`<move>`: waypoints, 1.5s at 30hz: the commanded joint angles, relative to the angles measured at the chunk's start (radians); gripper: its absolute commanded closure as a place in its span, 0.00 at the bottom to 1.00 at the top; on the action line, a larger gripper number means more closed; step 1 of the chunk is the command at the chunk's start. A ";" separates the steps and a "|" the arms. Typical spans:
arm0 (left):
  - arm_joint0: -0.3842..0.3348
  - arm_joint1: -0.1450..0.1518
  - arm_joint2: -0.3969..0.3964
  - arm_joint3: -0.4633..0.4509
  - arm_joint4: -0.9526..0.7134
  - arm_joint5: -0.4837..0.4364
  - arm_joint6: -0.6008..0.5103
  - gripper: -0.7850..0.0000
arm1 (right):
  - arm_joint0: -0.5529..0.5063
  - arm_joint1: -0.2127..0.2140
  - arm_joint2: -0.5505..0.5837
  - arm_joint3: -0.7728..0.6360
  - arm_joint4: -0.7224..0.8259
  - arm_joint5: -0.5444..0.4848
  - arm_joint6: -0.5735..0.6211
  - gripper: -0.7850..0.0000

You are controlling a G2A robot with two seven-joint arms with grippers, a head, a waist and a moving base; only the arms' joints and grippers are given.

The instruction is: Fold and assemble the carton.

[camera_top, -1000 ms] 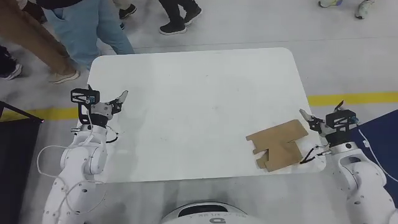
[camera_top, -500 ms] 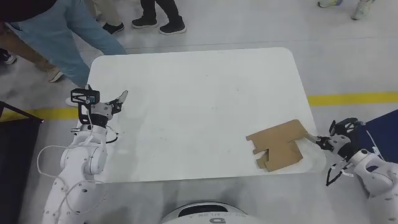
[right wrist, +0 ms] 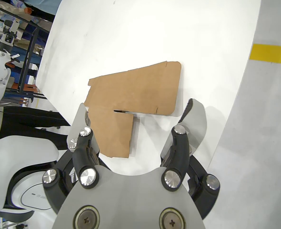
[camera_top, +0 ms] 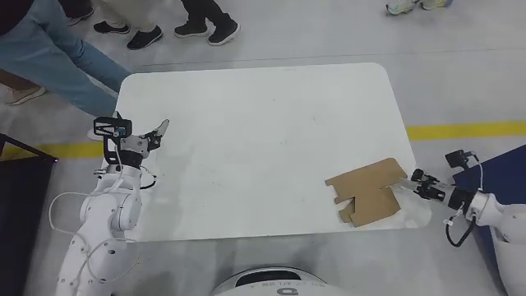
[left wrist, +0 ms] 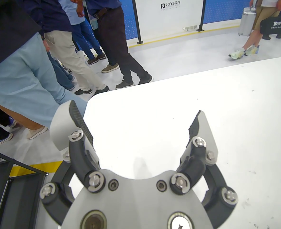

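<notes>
A flat brown carton blank (camera_top: 367, 191) lies unfolded on the white table (camera_top: 263, 131), near its front right corner. In the right wrist view the carton blank (right wrist: 133, 96) shows as an L-shaped sheet with a slit. My right gripper (camera_top: 416, 187) hangs at the table's right edge, just beside the blank's right end, open; the right gripper (right wrist: 138, 113) has a flap of the blank between its fingers but not pinched. My left gripper (camera_top: 141, 134) stands open over the table's left edge, far from the carton; the left gripper (left wrist: 135, 120) holds nothing.
People stand and walk on the floor beyond the table's far and left sides. A black metal frame (camera_top: 20, 152) stands left of the table. A yellow floor line (camera_top: 464, 130) runs to the right.
My right arm has swung down and turned, bringing its gripper from upright beside the table to level with the carton's right end. The left arm has kept still. The people behind have walked on.
</notes>
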 commanded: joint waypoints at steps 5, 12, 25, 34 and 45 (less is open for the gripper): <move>0.000 0.000 0.000 0.000 0.000 0.000 0.000 0.00 | 0.023 0.029 -0.035 0.030 0.044 0.042 0.042 0.33; 0.000 0.000 0.000 0.000 0.000 0.000 0.000 0.00 | 0.060 0.047 -0.064 0.094 0.067 0.066 0.066 0.47; 0.000 0.000 0.000 0.000 0.000 0.000 0.000 0.00 | 0.127 0.070 -0.129 0.171 0.138 0.117 0.117 0.50; 0.000 0.000 0.000 0.000 0.000 0.000 0.000 0.00 | 0.178 0.073 -0.202 0.184 0.152 0.141 0.141 0.53; 0.000 0.000 0.000 0.000 0.000 0.000 0.000 0.00 | 0.222 0.073 -0.275 0.181 0.128 0.178 0.121 1.00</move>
